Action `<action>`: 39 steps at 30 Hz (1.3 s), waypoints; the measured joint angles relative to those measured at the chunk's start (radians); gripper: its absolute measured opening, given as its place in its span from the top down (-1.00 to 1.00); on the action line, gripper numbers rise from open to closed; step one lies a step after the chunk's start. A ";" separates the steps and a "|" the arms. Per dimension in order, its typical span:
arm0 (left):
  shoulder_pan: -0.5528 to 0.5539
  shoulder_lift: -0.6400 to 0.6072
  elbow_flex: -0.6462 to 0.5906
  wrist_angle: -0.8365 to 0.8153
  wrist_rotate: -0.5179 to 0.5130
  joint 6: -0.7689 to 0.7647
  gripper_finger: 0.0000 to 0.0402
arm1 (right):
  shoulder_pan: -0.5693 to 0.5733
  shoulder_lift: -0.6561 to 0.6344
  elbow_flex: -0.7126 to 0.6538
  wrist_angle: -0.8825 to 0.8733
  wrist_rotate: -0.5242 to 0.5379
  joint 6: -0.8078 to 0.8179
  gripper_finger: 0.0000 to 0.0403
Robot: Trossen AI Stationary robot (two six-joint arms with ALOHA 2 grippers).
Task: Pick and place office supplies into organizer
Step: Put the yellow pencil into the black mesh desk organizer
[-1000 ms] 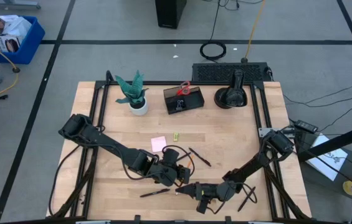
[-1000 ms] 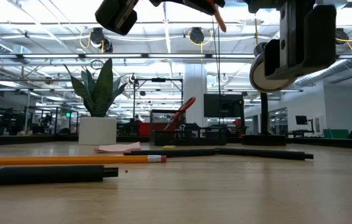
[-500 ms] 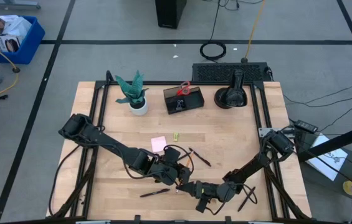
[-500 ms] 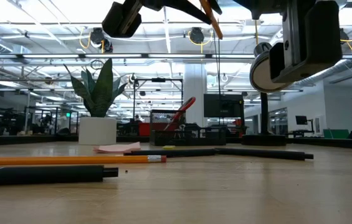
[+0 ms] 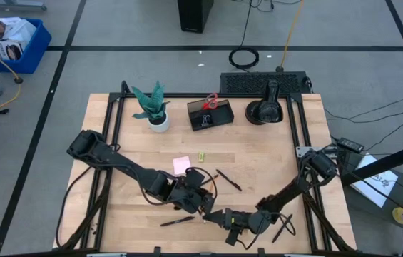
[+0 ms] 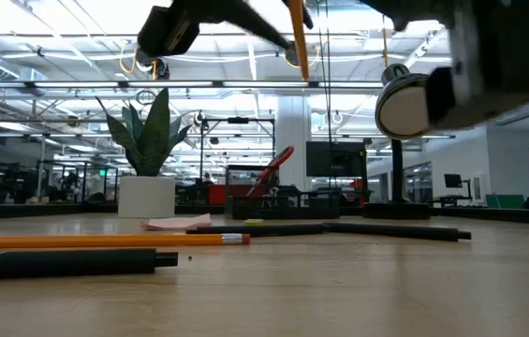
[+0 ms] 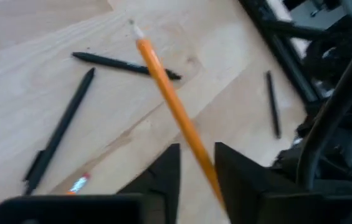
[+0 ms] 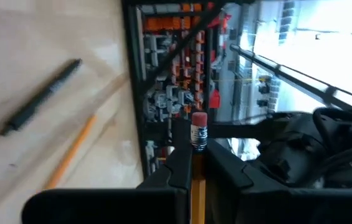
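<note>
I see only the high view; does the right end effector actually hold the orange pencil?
Observer: Yes; the right wrist view shows the right end effector shut on the orange pencil, eraser end past its fingers.
Operator: And the left one?
Observer: The left wrist view shows the left end effector open around that pencil's shaft.
Operator: Is it off the table?
Observer: Yes; the low view shows it hanging steeply above the table, a second pencil lying on the wood.

Scissors (image 5: pixel 210 101) in organizer (image 5: pixel 210 113) at table back; plant (image 5: pixel 152 104) to left; sticky pad (image 5: pixel 181 165) mid-table.
</note>
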 joint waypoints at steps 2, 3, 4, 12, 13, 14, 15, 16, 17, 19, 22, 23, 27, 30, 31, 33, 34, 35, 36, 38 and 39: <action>0.001 -0.010 0.000 -0.032 0.000 0.000 0.31 | 0.001 0.001 -0.001 -0.018 -0.002 0.014 0.90; 0.001 -0.017 0.000 -0.050 0.000 0.000 0.23 | 0.001 0.001 -0.001 -0.020 -0.002 0.022 0.90; 0.005 -0.021 0.000 -0.052 0.000 0.000 0.15 | 0.001 0.001 -0.001 -0.026 -0.001 0.029 0.90; -0.018 -0.094 -0.001 -0.149 -0.095 0.093 -0.17 | 0.006 0.001 -0.001 -0.063 0.003 0.115 0.90; -0.026 -0.104 -0.001 -0.155 -0.141 0.101 -0.19 | 0.010 0.001 -0.001 -0.062 0.012 0.126 0.90; -0.040 -0.116 0.001 -0.156 -0.190 0.107 -0.20 | 0.014 0.001 -0.001 -0.053 0.030 0.137 0.90; -0.058 -0.131 0.001 -0.178 -0.246 0.122 -0.20 | 0.015 0.001 -0.001 -0.036 0.050 0.143 0.90; -0.076 -0.145 0.000 -0.204 -0.298 0.145 -0.20 | 0.016 0.001 -0.001 -0.016 0.065 0.145 0.90; -0.094 -0.152 -0.001 -0.203 -0.355 0.178 -0.20 | 0.016 0.001 -0.001 0.004 0.083 0.150 0.90; -0.135 -0.154 0.004 -0.195 -0.479 0.238 -0.20 | 0.015 -0.006 -0.002 0.036 0.102 0.171 0.90; -0.197 -0.155 -0.003 -0.226 -0.639 0.293 -0.20 | -0.004 -0.043 -0.003 0.024 0.068 0.299 0.90; -0.206 -0.154 -0.003 -0.219 -0.658 0.295 -0.20 | -0.013 -0.062 -0.009 0.009 0.045 0.354 0.90; -0.227 -0.151 -0.059 -0.211 -0.652 0.350 -0.20 | -0.073 -0.157 -0.053 -0.099 -0.094 0.619 0.90; -0.236 -0.153 -0.148 -0.060 -0.579 0.458 -0.20 | -0.126 -0.239 -0.100 -0.142 -0.183 0.765 0.90; -0.240 -0.153 -0.187 0.011 -0.548 0.500 -0.20 | -0.142 -0.266 -0.117 -0.145 -0.198 0.793 0.90; -0.246 -0.160 -0.268 0.178 -0.482 0.600 -0.20 | -0.176 -0.321 -0.149 -0.146 -0.219 0.840 0.90; -0.248 -0.166 -0.310 0.291 -0.451 0.660 -0.20 | -0.192 -0.350 -0.166 -0.158 -0.221 0.856 0.90; -0.248 -0.176 -0.355 0.421 -0.413 0.728 -0.20 | -0.209 -0.381 -0.181 -0.171 -0.234 0.870 0.90; -0.248 -0.191 -0.401 0.536 -0.369 0.799 -0.20 | -0.227 -0.409 -0.193 -0.183 -0.255 0.885 0.90; -0.245 -0.217 -0.495 0.738 -0.276 0.909 -0.20 | -0.265 -0.464 -0.211 -0.219 -0.313 0.931 0.90; -0.240 -0.230 -0.541 0.827 -0.235 0.956 -0.20 | -0.287 -0.488 -0.215 -0.238 -0.354 0.962 0.90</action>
